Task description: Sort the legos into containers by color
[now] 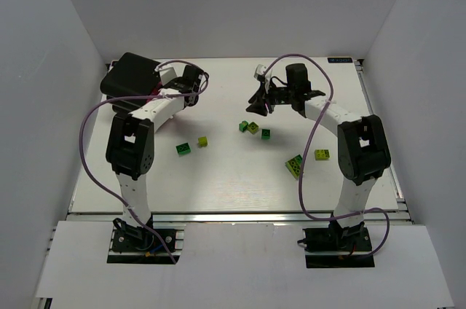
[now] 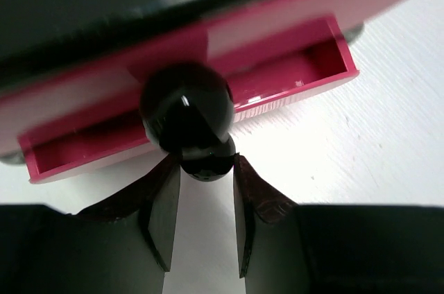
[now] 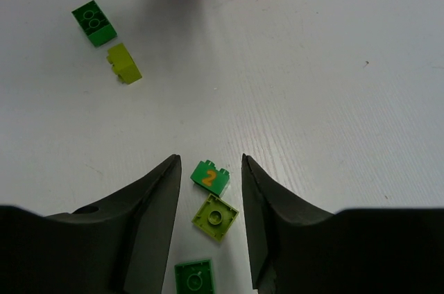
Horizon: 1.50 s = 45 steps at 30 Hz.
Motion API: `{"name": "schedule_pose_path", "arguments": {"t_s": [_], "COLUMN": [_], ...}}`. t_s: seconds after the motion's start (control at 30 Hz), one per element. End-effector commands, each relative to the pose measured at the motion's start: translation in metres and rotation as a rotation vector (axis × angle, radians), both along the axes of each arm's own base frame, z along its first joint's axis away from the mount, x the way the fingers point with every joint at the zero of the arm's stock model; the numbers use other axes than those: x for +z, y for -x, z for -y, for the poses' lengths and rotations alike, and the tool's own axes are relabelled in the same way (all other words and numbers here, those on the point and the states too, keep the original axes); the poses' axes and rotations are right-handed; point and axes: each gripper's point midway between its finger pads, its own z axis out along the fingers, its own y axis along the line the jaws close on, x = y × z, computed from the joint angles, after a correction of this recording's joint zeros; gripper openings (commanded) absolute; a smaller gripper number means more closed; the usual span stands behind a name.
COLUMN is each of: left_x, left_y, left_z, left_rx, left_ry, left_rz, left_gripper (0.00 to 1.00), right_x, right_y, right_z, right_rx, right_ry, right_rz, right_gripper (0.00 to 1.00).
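Three legos under right claw.

orange digit "2" printed on the side face of a small green lego brick, upright and clear to read in the right wrist view, no other text, label or brand readable

Blurry cabinet, top past the edge

Lab cell: white walls, bolted arms
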Motion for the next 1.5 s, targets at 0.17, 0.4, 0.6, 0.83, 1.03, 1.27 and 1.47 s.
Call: {"name": "schedule_pose_path", "arguments": {"t_s": [0.17, 0.4, 0.6, 0.83, 1.03, 1.27, 1.47], "left_x": [0.025, 0.017, 0.029, 0.058, 0.055, 0.038, 0.002], "left_y": [0.005, 0.012, 0.014, 0.020, 0.065, 0.126, 0.145], "left_z": [0.068, 0.090, 0.095, 0.121, 0.144, 0.142, 0.130], "left_rx": [-0.138, -0.179, -0.207, -0.457, -0.714, -0.874, -0.804], "left_ry": [0.164, 0.183, 0.178, 0.220, 0.313, 0.366, 0.353], "left_rz": [0.059, 0.027, 0.035, 0.032, -0.039, -0.148, -0.287], "left_gripper": [0.23, 0.23, 0.79, 0.69, 0.18, 0.62, 0.74], "right_x": [0.024, 0.024, 0.023, 0.019, 0.016, 0.013, 0.005], "right_y": [0.006, 0.009, 0.015, 0.018, 0.020, 0.022, 0.021], "right_z": [0.002, 0.006, 0.007, 0.015, 0.027, 0.033, 0.036], "right_rx": [0.003, -0.002, 0.016, 0.011, -0.017, -0.049, -0.079], "right_ry": [-0.027, -0.025, -0.024, -0.010, -0.002, 0.015, 0.035], "right_rz": [0.058, 0.058, 0.056, 0.043, 0.028, 0.019, -0.015], "right_gripper": [0.46, 0.52, 0.73, 0.63, 0.62, 0.69, 0.78]}}
